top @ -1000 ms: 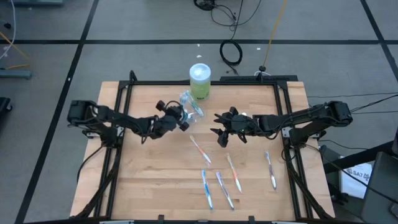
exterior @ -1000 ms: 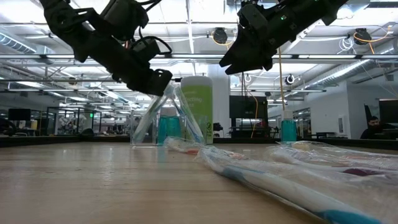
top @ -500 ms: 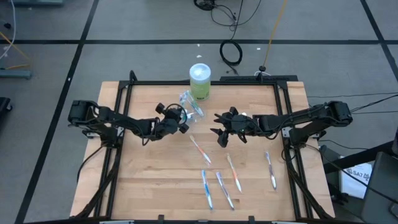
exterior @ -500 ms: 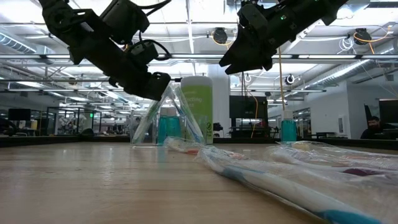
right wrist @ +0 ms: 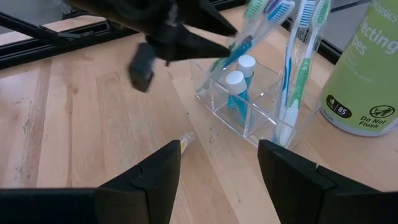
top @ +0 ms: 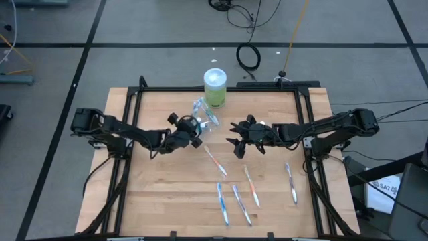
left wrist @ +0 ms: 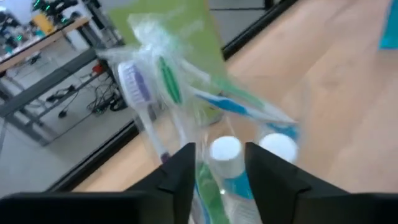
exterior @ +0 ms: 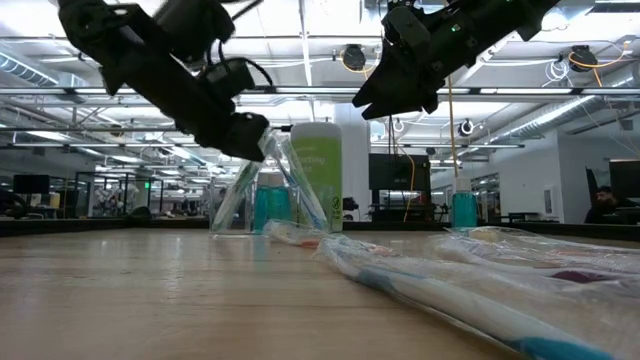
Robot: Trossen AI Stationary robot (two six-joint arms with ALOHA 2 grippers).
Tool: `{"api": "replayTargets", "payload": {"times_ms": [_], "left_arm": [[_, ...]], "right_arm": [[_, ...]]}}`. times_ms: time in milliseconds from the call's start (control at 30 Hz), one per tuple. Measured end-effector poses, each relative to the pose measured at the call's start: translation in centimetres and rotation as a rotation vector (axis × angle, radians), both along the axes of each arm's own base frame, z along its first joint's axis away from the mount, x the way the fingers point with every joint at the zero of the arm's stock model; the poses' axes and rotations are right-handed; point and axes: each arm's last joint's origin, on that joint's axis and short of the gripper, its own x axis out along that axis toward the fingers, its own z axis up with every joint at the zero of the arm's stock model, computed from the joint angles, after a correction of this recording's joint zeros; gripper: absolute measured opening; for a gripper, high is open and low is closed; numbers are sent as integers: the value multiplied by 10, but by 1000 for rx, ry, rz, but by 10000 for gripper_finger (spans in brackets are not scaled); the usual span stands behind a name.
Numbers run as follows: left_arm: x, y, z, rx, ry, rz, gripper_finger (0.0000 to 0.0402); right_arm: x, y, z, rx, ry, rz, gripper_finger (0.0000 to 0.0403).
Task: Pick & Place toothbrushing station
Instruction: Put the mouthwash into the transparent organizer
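Clear plastic toothbrush holder (top: 206, 112) with upright wrapped brushes (right wrist: 298, 37), upper centre, beside green cylindrical container (top: 215, 88). Left gripper (top: 192, 127) just lower-left, fingers parted. Right gripper (top: 235, 137) right of centre, open, empty.

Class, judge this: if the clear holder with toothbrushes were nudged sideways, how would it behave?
The clear holder probably slides easily, looking thin and light. Its tall leaning toothbrushes may make it tip. The green container beside it might block travel.
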Motion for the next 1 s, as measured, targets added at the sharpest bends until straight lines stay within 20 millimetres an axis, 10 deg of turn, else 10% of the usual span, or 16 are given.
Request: {"api": "replayTargets", "payload": {"times_ms": [733,1000], "left_arm": [[-81,-35,110,56,-233,-194,212],[-115,-30,113,-49,-242,-172,212]], "right_arm": [[-14,-1,-10,-193,245,120,210],[-41,-18,11,-290,283,-102,210]]}}
